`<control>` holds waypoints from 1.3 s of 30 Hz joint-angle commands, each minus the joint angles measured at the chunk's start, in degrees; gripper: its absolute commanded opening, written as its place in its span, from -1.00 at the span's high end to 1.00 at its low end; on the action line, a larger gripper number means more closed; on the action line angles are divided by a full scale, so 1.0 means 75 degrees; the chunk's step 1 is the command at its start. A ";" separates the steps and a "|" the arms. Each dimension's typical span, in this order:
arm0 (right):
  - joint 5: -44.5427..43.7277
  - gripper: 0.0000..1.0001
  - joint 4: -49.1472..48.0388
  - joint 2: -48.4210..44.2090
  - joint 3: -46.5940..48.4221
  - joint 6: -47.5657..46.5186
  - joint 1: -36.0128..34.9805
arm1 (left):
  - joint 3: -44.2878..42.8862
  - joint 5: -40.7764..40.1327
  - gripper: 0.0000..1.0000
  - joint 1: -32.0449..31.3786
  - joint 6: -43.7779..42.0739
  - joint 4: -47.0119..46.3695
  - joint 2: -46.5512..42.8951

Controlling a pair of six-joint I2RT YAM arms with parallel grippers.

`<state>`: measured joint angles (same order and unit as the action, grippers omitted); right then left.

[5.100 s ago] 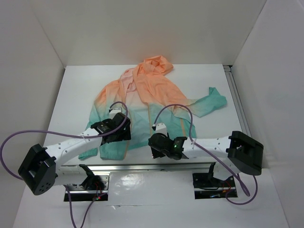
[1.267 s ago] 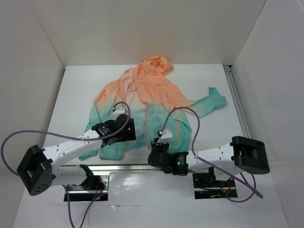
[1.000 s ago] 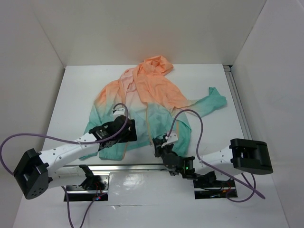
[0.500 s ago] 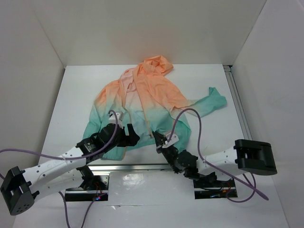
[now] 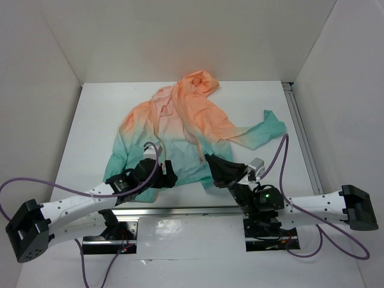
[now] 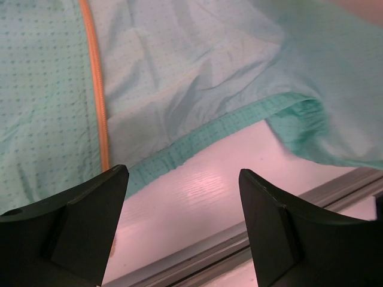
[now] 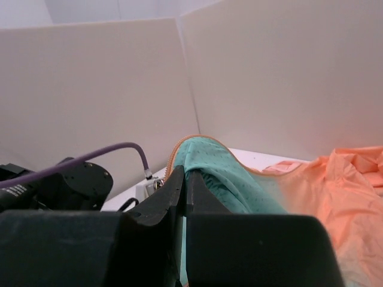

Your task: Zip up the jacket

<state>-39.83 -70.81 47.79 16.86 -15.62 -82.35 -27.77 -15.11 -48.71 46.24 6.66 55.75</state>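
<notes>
The jacket [image 5: 180, 126] lies on the worktop [image 5: 96, 114], hood at 12 o'clock and hem [image 6: 197, 140] at 6, with the zipper tape [image 6: 96, 89] running along that axis. The right pincer [image 7: 182, 191] is clamped on a raised hem fold. The left pincer [image 6: 182, 185], wide open and empty, hovers with the tape at its 10 o'clock.

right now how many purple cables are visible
2. Left arm's cable loops from base to wrist; right arm's cable arcs above its wrist, near the jacket.
</notes>
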 commanded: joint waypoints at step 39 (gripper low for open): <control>0.0026 1.00 0.0909 -0.1123 -0.0045 -0.0168 0.0022 | -0.2028 -0.0832 -0.50 -0.0466 0.1839 0.4244 0.2879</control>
<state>-39.07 -63.40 39.55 15.73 -16.16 -82.35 -40.53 -22.31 -51.37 58.96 35.24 76.12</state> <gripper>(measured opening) 0.026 0.762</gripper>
